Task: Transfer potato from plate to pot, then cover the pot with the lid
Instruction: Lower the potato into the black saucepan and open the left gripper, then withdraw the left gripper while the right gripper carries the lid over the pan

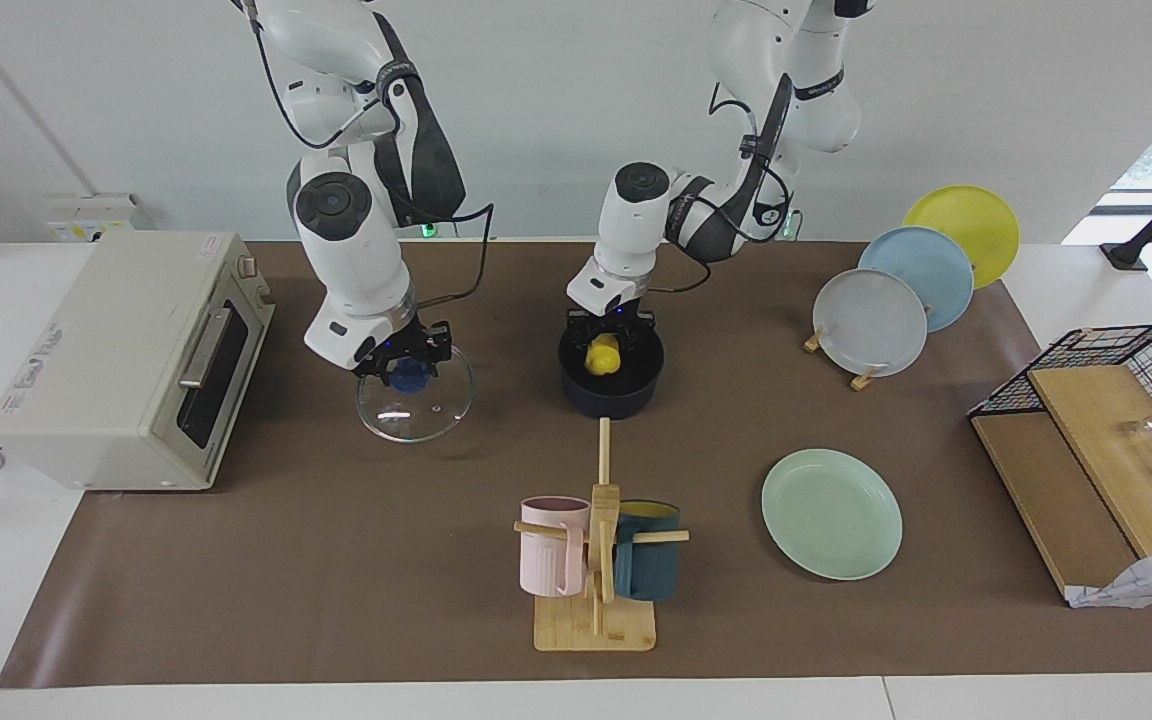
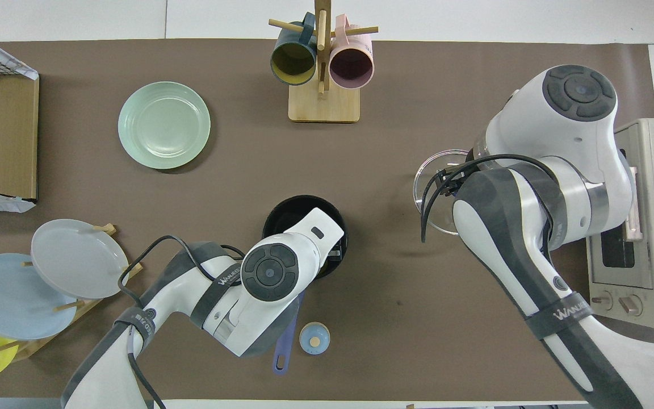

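The dark navy pot stands mid-table; its rim and blue handle show in the overhead view. My left gripper reaches down into the pot's mouth, shut on the yellow potato; in the overhead view my left wrist hides both. The mint-green plate lies bare, farther from the robots than the pot, toward the left arm's end. The clear glass lid is beside the pot toward the right arm's end. My right gripper is shut on its blue knob.
A toaster oven stands at the right arm's end. A wooden mug rack holds a pink and a teal mug, farther out than the pot. Upright plates on a rack and a wire basket are at the left arm's end. A small bell sits beside the pot's handle.
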You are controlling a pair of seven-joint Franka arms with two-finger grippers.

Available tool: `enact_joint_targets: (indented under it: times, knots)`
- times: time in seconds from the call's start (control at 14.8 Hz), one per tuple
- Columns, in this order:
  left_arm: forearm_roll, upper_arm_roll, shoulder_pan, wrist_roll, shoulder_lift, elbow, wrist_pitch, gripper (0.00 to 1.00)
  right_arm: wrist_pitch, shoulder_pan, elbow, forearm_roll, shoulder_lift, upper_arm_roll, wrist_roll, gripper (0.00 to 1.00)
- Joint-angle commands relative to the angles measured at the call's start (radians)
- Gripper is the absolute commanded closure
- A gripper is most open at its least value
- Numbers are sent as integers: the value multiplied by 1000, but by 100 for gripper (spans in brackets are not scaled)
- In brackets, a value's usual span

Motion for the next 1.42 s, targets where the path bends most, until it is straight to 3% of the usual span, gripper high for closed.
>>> enact_joint_targets:
  times: [0.0, 0.2, 0.27, 0.34, 0.4, 0.54, 0.81, 1.01, 1.15, 1.35]
  knots:
    - [28, 15, -22, -27, 8, -30, 22, 100, -19, 9, 25, 7, 7, 5, 36, 100]
    - [29, 15, -22, -25, 9, -29, 22, 100, -25, 12, 30, 7, 7, 7, 52, 100]
    - [29, 15, -21, -25, 9, -27, 23, 83, -30, 6, 36, 7, 7, 7, 55, 100]
    - [29, 15, -21, -25, 9, -24, 22, 51, -31, 8, 37, 7, 7, 7, 55, 100]
    - [29, 16, -19, -24, 8, -21, 22, 1, -28, 9, 37, 7, 9, 7, 56, 100]
    - [29, 19, -4, -18, -18, 9, -16, 0, -31, 9, 46, 7, 9, 7, 56, 100]
    - [20, 18, 86, 22, -99, 207, -347, 0, -85, 49, 89, 4, 15, 7, 59, 100]
    - [0, 18, 186, 48, -170, 318, -524, 0, -85, 66, 106, 2, 18, 13, 120, 100]
    - [-12, 24, 270, 137, -222, 377, -640, 0, -71, 144, 140, -4, 30, 14, 180, 100]
    - [-13, 24, 434, 359, -236, 480, -817, 0, -21, 261, 171, 0, 45, 14, 317, 100]
